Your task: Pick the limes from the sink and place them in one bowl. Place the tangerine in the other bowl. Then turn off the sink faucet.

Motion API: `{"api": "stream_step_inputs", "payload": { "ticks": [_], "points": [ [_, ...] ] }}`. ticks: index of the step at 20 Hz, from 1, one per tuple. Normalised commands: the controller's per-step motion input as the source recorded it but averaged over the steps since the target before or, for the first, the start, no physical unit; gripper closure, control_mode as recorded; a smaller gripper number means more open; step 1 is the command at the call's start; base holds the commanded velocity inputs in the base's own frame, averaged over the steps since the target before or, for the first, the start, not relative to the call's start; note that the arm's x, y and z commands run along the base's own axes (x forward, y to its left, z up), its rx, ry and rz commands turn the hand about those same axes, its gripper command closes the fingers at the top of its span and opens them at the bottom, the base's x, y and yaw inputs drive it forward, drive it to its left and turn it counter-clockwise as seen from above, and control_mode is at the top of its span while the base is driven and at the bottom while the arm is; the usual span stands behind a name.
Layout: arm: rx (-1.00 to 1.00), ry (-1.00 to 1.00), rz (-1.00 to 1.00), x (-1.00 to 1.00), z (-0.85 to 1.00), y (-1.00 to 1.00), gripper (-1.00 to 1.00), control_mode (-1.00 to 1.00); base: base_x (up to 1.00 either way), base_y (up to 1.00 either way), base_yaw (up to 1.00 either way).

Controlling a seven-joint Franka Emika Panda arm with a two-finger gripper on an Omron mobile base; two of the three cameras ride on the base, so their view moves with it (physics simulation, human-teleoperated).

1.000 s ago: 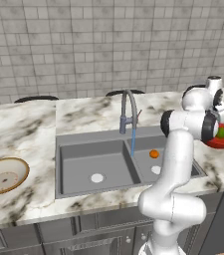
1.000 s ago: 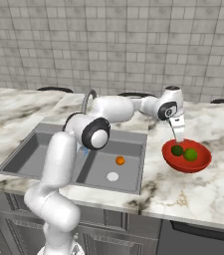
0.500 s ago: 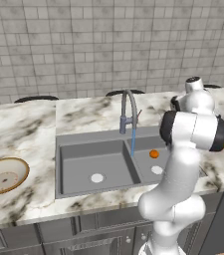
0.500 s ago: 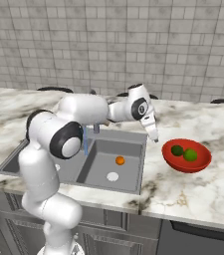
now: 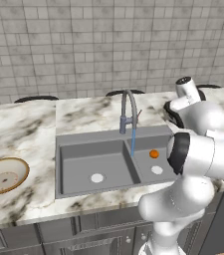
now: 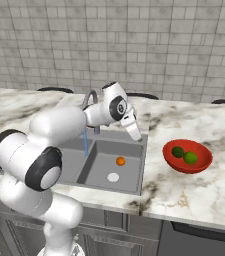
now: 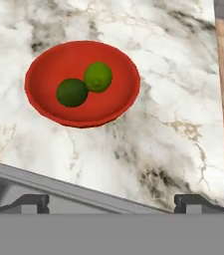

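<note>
At the far left of the marble surface [image 5: 29, 129], in the left base view, the tan bowl [image 5: 4, 175] with its pale inside and reddish ring marks sits well apart from the sink [image 5: 83, 154]. The sink's left basin holds nothing but its white drain [image 5: 97, 178]. The faucet [image 5: 127, 110] rises behind the divider between the basins, and a thin blue stream of water [image 5: 133, 142] falls from its spout. In the right basin the tangerine [image 6: 120, 160] lies on the floor just beyond that basin's drain [image 6: 113, 177], near the stream but apart from it. Above the right edge of the sink the hand [image 6: 133, 131] hangs in the air, its fingers spread and gripping nothing; its two dark tips sit wide apart at the bottom of the hand view. Further right, on the surface, stands the red bowl [image 6: 202, 164]. Both limes rest inside it, touching each other: the darker lime [image 7: 71, 92] to the left in the hand view and the lighter lime [image 7: 98, 76] just beside it.
</note>
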Motion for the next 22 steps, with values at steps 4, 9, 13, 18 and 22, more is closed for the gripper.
{"api": "stream_step_inputs", "payload": {
  "ticks": [4, 9, 13, 18, 22],
  "points": [
    [0.00, 0.15, 0.24, -0.27, 0.32, 0.24, -1.00, -1.00, 0.00, 0.00, 0.00],
    [0.01, 0.13, 0.32, -0.36, 0.13, 0.11, -1.00, -1.00, 0.00, 0.00, 0.00],
    [0.06, 0.13, 0.33, -0.37, 0.02, 0.04, -1.00, -1.00, 0.00, 0.00, 0.00],
    [0.10, 0.13, 0.31, -0.30, 0.00, 0.12, -1.00, -1.00, 0.00, 0.00, 0.00],
    [0.15, 0.05, 0.27, -0.09, 0.00, 0.29, -1.00, -1.00, 0.00, 0.00, 0.00]
  ]
}}
